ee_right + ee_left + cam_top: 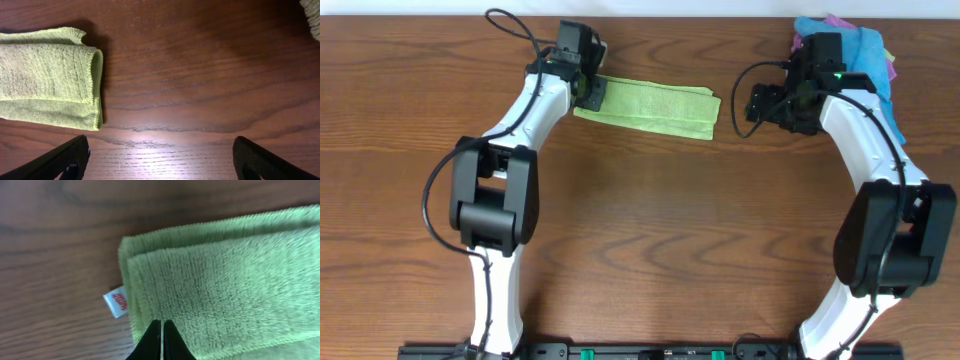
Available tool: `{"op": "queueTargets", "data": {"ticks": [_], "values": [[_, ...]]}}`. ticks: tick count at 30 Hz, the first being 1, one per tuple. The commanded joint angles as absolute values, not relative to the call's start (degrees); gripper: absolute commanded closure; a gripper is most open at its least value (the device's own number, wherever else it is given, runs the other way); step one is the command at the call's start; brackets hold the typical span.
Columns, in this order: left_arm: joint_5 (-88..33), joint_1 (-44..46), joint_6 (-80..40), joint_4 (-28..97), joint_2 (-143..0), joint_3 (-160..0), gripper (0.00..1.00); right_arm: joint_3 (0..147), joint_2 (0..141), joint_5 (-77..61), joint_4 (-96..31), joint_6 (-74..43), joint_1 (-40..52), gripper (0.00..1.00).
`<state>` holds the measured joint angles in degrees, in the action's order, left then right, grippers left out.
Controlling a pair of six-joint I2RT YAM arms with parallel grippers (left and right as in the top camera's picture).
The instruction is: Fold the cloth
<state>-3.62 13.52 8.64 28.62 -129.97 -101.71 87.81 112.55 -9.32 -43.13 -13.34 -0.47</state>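
Note:
The lime-green cloth (650,105) lies folded into a long narrow strip at the back middle of the table. My left gripper (590,95) is shut, its tips together over the strip's left end. In the left wrist view the closed fingers (162,325) sit over the cloth (225,280), next to its small white tag (116,301). No cloth shows between the fingers. My right gripper (757,105) is open and empty over bare wood, just right of the strip's right end. The right wrist view shows the wide jaws (160,155) and the cloth end (45,85).
A bright blue cloth (865,50) and a purple cloth (840,20) are piled at the back right corner, behind my right arm. A cloth corner (312,15) shows at the top right of the right wrist view. The table is dark wood.

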Motion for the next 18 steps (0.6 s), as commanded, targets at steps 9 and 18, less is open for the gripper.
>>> {"op": "queueTargets", "data": {"ticks": [9,18], "values": [[-4.5,13.5,7.5,28.3,-133.4,-102.0,0.94,88.6,111.8,-8.9,-43.8,-12.8,-0.7,0.07],[-2.5,13.5,7.5,30.5,-136.4,-102.0,0.94,88.6,111.8,-9.0,-44.2,-12.7,-0.7,0.07]]}}
